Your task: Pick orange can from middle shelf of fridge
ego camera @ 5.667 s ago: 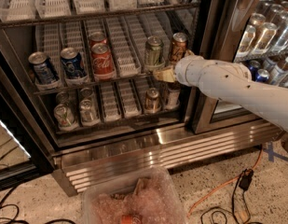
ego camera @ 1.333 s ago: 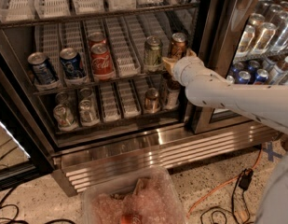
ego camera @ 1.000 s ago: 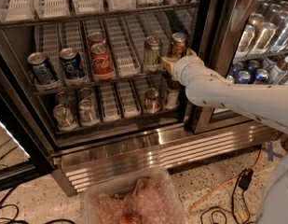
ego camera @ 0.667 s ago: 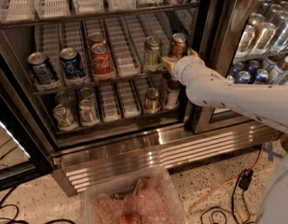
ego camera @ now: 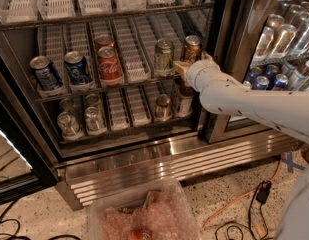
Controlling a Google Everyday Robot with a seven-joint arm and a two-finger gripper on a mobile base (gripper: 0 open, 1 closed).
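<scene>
The orange can (ego camera: 192, 46) stands at the right end of the middle shelf (ego camera: 130, 59) of the fridge (ego camera: 144, 160), next to a green-and-silver can (ego camera: 164, 56). My gripper (ego camera: 192, 64) is at the orange can's lower front and hides its bottom part. The white arm (ego camera: 244, 101) reaches in from the right. Two red cola cans (ego camera: 109, 64) stand mid-shelf, and two blue cans (ego camera: 77, 69) at the left.
The lower rack holds clear and silver cans (ego camera: 69, 124) and a copper-coloured can (ego camera: 163, 106). The dark door post (ego camera: 234, 59) stands right behind the arm. A second cooler with cans (ego camera: 274, 59) is at the right. A clear plastic bin (ego camera: 144, 219) and cables (ego camera: 254, 204) lie on the floor.
Since the earliest frame my gripper has moved up and right from the green can's base to the orange can. Over the last second nothing has visibly moved.
</scene>
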